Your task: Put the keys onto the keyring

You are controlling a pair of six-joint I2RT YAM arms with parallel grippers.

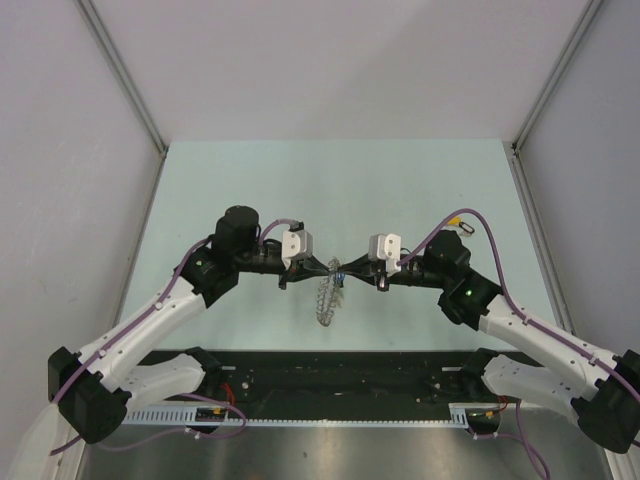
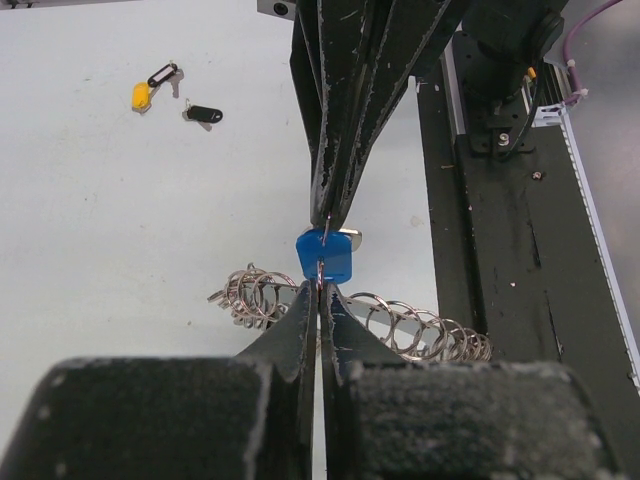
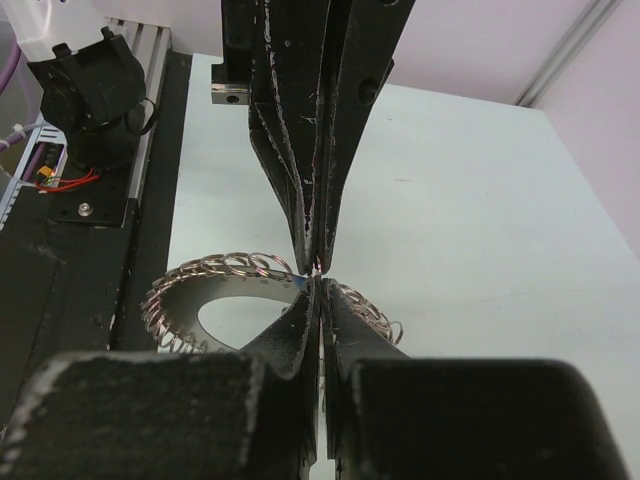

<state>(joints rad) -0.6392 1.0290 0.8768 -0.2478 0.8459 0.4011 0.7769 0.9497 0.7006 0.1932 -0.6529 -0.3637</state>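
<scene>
While both pairs of jaws pinch the thin loop of the blue key [image 2: 325, 258] above the keyring [image 2: 410, 325], we risk it slipping and dropping.

Ribbed silver-grey keyring [image 1: 325, 297], wide band; blue-tagged key [image 2: 325, 258] at its rim.

No legible text, labels, brands or numbers on anything in view

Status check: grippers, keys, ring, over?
Left gripper and right gripper shut, tip to tip. Blue-tagged key between them, over keyring. Nothing blocking.
</scene>
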